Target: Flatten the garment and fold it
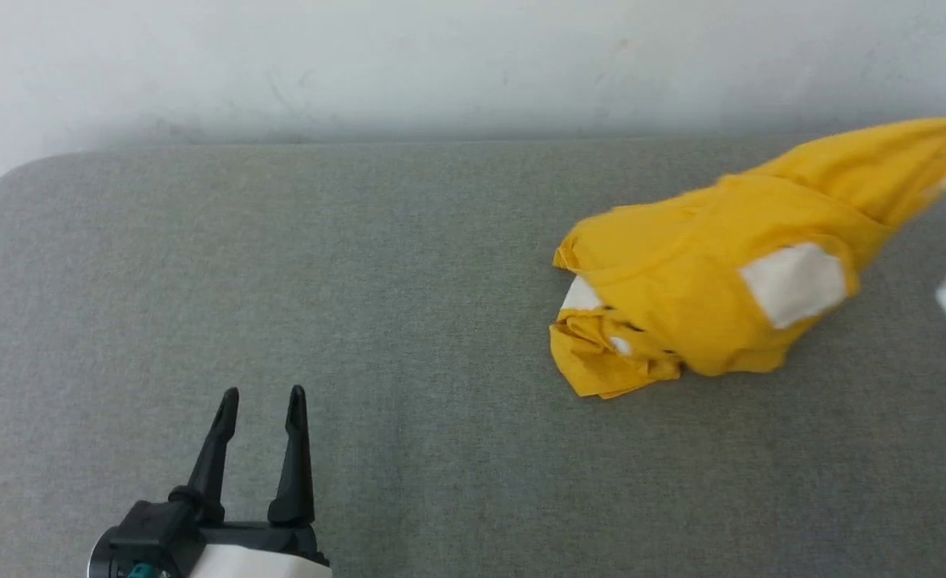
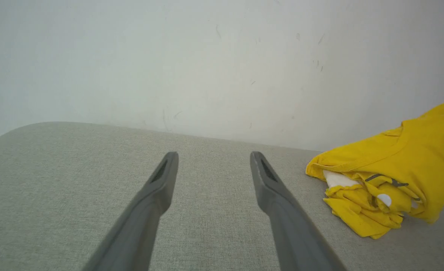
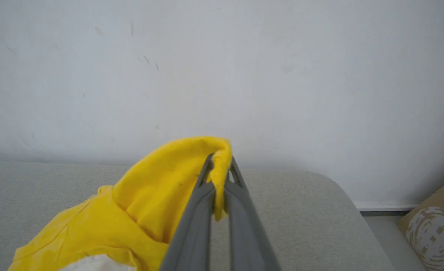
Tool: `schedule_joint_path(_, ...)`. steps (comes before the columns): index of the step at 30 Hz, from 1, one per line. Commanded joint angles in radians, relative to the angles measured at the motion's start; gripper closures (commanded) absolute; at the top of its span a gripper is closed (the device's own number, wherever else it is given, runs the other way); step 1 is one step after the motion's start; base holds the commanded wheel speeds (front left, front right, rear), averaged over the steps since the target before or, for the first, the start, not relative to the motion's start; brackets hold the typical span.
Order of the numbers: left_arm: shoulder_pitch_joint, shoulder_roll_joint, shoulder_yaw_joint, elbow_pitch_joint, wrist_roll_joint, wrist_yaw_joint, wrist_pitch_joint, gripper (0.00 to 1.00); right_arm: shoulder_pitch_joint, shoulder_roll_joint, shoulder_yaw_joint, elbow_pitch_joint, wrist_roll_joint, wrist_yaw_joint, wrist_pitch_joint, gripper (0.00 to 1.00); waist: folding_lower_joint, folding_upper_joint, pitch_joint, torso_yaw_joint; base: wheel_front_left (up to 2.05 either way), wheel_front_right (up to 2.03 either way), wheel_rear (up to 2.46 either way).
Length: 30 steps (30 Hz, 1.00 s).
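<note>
Yellow garment [image 1: 681, 277] bunched, end in R pincer [image 3: 219, 162]

Crumpled yellow garment [image 1: 705, 265], one end raised

Grey table [image 1: 360, 265], white wall [image 1: 440, 64]

The left tool [image 1: 264, 391] has tapered black fingers [image 1: 292, 461], a white forearm [image 1: 256, 563] (teal fleck [image 1: 142, 571]).
</note>
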Motion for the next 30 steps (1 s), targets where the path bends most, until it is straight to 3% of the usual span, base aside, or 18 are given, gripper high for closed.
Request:
schedule_joint_path(1,0.007,-0.003,0.002,-0.003,0.009,-0.006,-0.005,0.0,0.049,0.002,-0.033,-0.014,-0.009,-0.001,0.007,1.0,0.0001,0.0,-0.01,-0.014,0.0,0.0,0.0)
schedule_joint_path(8,0.014,-0.006,-0.004,0.008,0.022,-0.014,-0.005,0.0,0.425,0.135,-0.325,-0.076,-0.08,-0.001,0.02,1.0,0.0001,0.0,0.018,-0.003,0.0,0.0,0.0)
schedule_joint_path(14,0.015,-0.001,0.006,0.013,0.03,-0.017,-0.005,0.0,0.57,0.216,-0.384,-0.002,-0.128,-0.001,0.0,1.0,0.0001,0.0,0.021,-0.016,0.0,0.0,0.0)
schedule_joint_path(15,0.016,0.002,0.007,0.014,0.031,-0.018,-0.005,0.0,0.562,0.219,-0.381,-0.005,-0.137,-0.001,-0.01,0.67,0.0001,0.0,0.02,-0.021,0.0,0.0,0.0)
schedule_joint_path(16,0.015,0.003,0.009,0.015,0.032,-0.018,-0.005,0.0,0.546,0.221,-0.375,-0.014,-0.141,-0.001,-0.022,0.0,0.0001,0.0,0.018,-0.027,0.0,0.0,0.0)
schedule_joint_path(20,0.008,0.004,0.004,0.019,0.036,-0.02,-0.005,0.0,0.457,0.217,-0.315,-0.093,-0.13,-0.001,-0.039,0.0,0.0001,0.0,0.011,-0.04,0.0,0.0,0.0)
schedule_joint_path(25,-0.006,-0.002,-0.014,0.025,0.031,-0.022,-0.005,0.0,0.346,0.158,-0.166,-0.188,-0.086,-0.001,0.007,0.0,0.0001,0.0,0.011,-0.029,0.0,0.0,0.0)
schedule_joint_path(30,-0.019,-0.007,-0.022,0.031,0.026,-0.023,-0.005,0.0,0.218,0.119,-0.025,-0.168,-0.039,-0.001,0.093,0.0,0.0001,0.0,0.037,0.007,0.0,0.0,0.0)
